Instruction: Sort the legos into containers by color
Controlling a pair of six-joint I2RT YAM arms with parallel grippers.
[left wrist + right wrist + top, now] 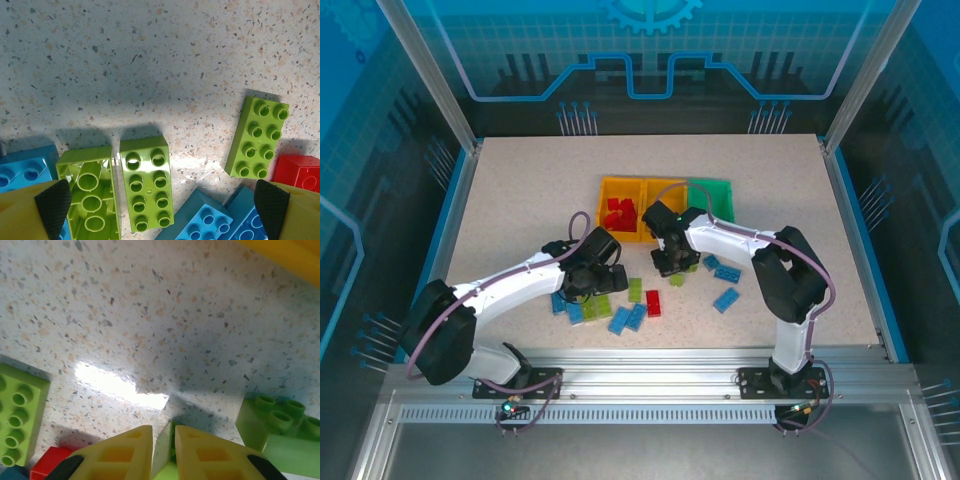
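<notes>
R gripper (164, 434) part open above light-green plastic brick (161, 456); L gripper (162, 200) wide open, holding nothing.
Brick mostly hidden under fingers (125, 452); both grippers just in front of joined orange/green plastic bins (620, 181).

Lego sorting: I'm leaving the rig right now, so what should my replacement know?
Left gripper: open, hovering over light green bricks, holding nothing.
Right gripper: part open over a light green brick down at the table.
Done: red bricks lie in the orange-yellow end bin.
To sort: blue bricks, a red brick and the light green bricks, loose on the table.
</notes>
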